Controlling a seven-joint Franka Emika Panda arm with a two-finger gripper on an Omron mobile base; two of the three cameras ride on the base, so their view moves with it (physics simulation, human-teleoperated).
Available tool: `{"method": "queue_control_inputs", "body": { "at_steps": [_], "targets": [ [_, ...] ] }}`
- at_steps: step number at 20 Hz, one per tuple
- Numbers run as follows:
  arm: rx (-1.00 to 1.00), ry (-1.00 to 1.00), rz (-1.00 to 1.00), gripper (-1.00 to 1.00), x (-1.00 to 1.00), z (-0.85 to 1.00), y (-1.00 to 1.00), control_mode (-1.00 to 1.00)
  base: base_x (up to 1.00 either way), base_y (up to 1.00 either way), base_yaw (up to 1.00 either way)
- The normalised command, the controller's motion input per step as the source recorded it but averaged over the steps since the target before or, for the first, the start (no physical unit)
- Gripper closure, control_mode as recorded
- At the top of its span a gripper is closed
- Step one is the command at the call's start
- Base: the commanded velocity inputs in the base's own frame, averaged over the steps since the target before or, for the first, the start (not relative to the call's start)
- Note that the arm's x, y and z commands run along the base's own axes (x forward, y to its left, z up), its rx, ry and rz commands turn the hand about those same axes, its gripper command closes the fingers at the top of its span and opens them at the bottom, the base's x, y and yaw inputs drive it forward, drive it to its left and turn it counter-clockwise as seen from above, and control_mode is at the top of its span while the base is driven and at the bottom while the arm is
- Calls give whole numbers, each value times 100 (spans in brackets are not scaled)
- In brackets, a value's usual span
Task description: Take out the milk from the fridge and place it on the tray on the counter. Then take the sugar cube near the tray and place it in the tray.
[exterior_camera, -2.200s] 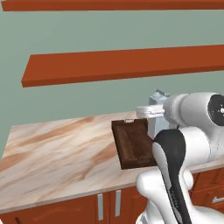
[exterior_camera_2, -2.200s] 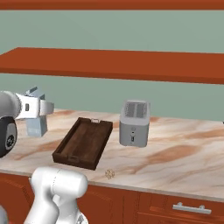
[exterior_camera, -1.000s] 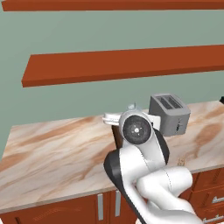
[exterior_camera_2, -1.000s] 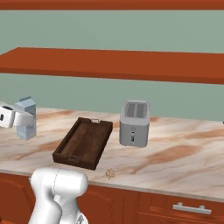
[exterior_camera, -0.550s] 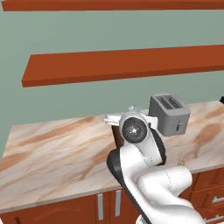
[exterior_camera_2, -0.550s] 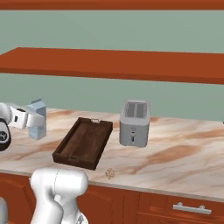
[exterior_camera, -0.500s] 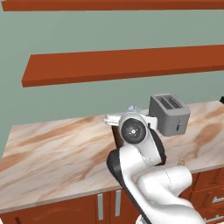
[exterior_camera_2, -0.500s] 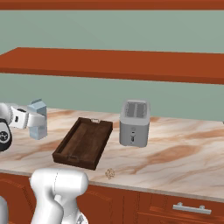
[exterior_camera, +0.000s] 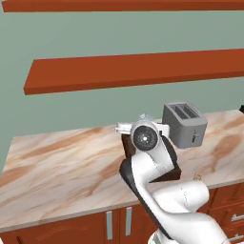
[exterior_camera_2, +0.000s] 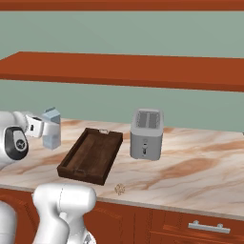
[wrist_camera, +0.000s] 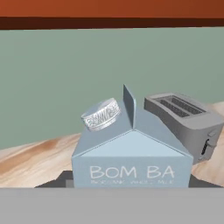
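— Where is your milk (exterior_camera_2: 51, 128) sitting right now?

— You are seeing it at the left of the right base frame, upright, above the worktop (exterior_camera_2: 190, 174), just left of the tray's (exterior_camera_2: 90, 157) far end; your fingers (exterior_camera_2: 44, 127) are clasping it from the left side.

— And in the hand view?

— The carton is filling the lower middle, its silver cap (wrist_camera: 101, 114) tilting left; the toaster (wrist_camera: 186, 122) is standing at the right.
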Motion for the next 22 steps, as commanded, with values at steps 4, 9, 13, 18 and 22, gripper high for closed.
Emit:
{"method": "queue_control_inputs", "body": {
  "at_steps": [4, 9, 13, 18, 22],
  "targets": [
    [0, 3, 0, 100, 35, -4, -22, -100, 0, 0, 0],
    [0, -3, 0, 100, 12, -13, -28, -100, 0, 0, 0],
    [-1, 1, 0, 100, 20, -31, -40, -100, 0, 0, 0],
    [0, 0, 0, 100, 25, -18, -37, -100, 0, 0, 0],
    [0, 1, 0, 100, 21, -15, -28, -100, 0, 0, 0]
  ]
}}
